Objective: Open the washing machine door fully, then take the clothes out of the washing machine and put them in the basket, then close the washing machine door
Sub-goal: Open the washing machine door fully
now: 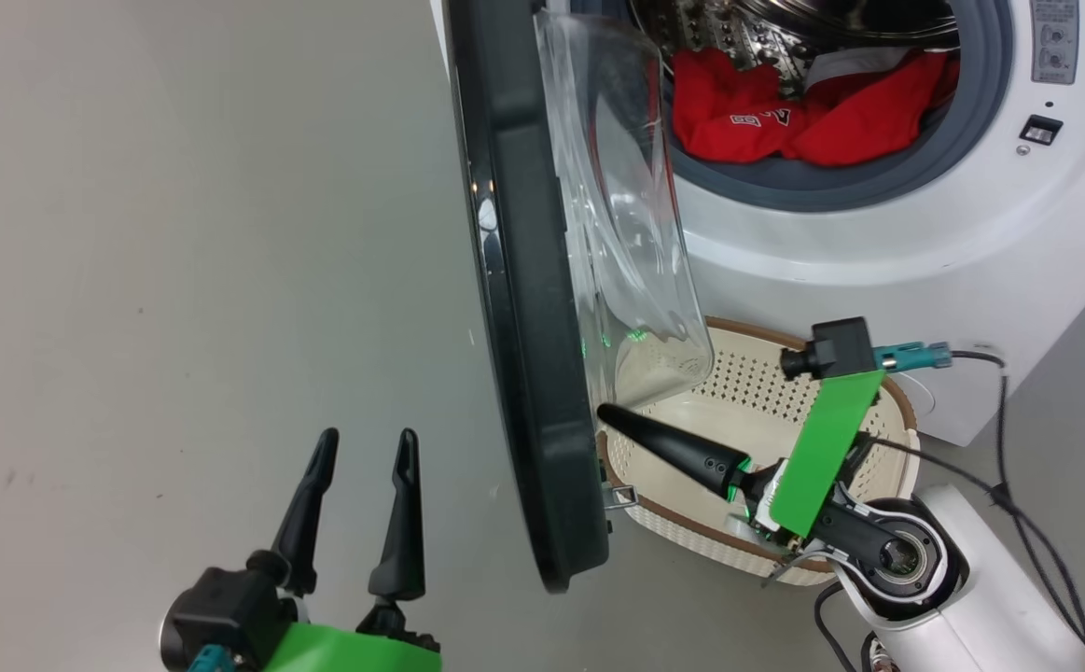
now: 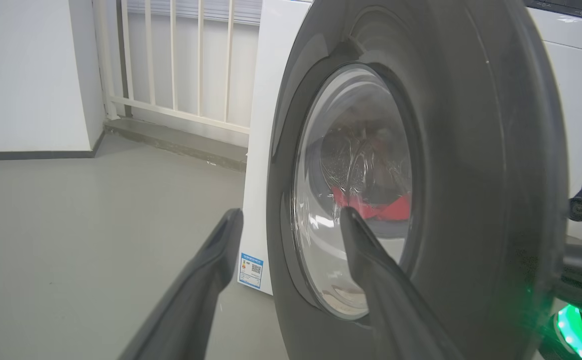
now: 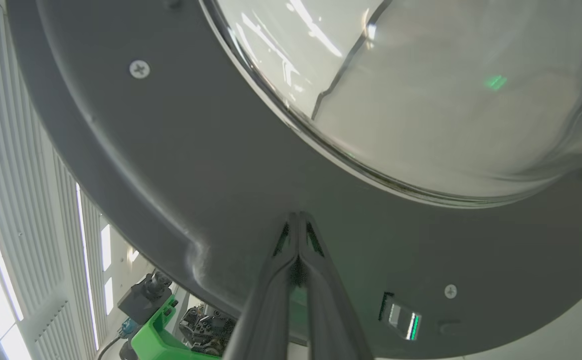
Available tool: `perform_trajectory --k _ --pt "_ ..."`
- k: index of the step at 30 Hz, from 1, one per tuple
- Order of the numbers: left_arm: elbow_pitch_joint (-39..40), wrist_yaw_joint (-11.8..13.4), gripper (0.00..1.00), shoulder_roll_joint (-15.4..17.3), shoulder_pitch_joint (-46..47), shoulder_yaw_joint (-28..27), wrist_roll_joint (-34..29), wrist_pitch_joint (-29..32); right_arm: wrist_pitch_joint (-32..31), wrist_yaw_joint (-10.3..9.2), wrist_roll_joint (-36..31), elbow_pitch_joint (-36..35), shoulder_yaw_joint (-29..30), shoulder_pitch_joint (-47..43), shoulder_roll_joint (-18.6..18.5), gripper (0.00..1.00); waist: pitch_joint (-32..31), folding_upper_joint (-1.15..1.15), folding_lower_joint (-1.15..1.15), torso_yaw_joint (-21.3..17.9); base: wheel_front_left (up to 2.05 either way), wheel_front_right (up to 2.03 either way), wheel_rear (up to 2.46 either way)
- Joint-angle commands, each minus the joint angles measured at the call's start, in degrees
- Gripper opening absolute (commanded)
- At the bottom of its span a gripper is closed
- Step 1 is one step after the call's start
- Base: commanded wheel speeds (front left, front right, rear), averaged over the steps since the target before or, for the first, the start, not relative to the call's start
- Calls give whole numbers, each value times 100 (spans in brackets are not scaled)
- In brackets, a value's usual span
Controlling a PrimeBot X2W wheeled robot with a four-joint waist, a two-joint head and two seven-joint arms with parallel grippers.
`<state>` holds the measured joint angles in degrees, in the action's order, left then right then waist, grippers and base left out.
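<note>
Glossy black rim first: the washing machine door [image 1: 523, 327] stands swung out, edge-on to my head camera. Its glass bowl hangs over the left end of the basket [image 1: 747, 378]. The basket sits on the floor [image 1: 178, 233] just in front of the washing machine [image 1: 971, 233]. The red clothes [image 1: 785, 112] lie in the steel drum, with a bit of white among them.

My right fingers [image 1: 673, 446] are pressed together, gripping nothing. They reach across the basket with their tips against the door's inner rim, below the glass. My left fingers [image 1: 309, 504] are spread wide and empty on the door's outer side, so the door stands between them and the drum.

A black cable [image 1: 1002, 429] trails by my right arm. A white railing [image 2: 180, 116] stands beside the machine.
</note>
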<state>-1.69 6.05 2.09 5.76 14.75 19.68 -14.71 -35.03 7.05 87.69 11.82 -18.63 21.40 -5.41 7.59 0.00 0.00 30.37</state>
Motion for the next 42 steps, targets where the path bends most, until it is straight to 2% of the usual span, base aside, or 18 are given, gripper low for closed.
perform_trajectory --k 1,2,3,4,5,6,7,10,15,16,30,38,42 --pt "137 24 100 78 14 -195 40 -29 179 44 -210 -239 -34 4 39 0 14 0 0 -32 0 0 0" --pt "135 26 100 78 15 -213 49 -29 308 44 -397 -288 -8 -1 6 0 22 0 0 -47 0 0 0" --pt "137 32 100 78 15 -231 54 -29 430 44 -602 -341 9 -9 -27 5 29 0 0 -62 0 0 0" --pt "143 40 100 78 15 -248 60 -29 557 44 -827 -398 25 -21 -60 33 36 0 0 -77 0 0 0" --pt "150 47 100 78 17 -264 66 -29 690 44 -1068 -454 41 -37 -90 44 40 0 0 -92 0 0 0" --pt "158 54 100 78 23 -295 68 -29 1006 44 -1656 -578 69 -59 -169 78 47 0 0 -120 0 0 0" --pt "157 51 100 78 28 -310 66 -29 1182 44 -2017 -638 64 -69 -227 94 51 0 0 -133 0 0 0" --pt "164 45 100 78 43 -343 55 -29 1648 44 -2835 -748 86 -158 -248 100 53 0 0 -165 0 0 0" --pt "230 79 100 78 50 -404 45 -29 2339 44 -4072 -765 101 -272 -300 100 36 0 0 -212 0 0 0" --pt "230 79 100 78 50 -404 45 -29 2339 44 -4072 -765 101 -272 -300 100 36 0 0 -212 0 0 0" --pt "377 173 100 78 -8 -599 -80 -29 4369 44 -6748 -248 693 -594 112 100 -41 0 0 -301 0 0 0" --pt "360 269 100 78 -57 -578 -174 -29 4932 44 -7840 -146 1021 -829 236 100 -80 0 0 -327 0 0 0" --pt "350 276 100 78 -73 -530 -180 -29 4991 44 -8028 -257 1160 -1046 249 100 -84 0 0 -312 0 0 0"
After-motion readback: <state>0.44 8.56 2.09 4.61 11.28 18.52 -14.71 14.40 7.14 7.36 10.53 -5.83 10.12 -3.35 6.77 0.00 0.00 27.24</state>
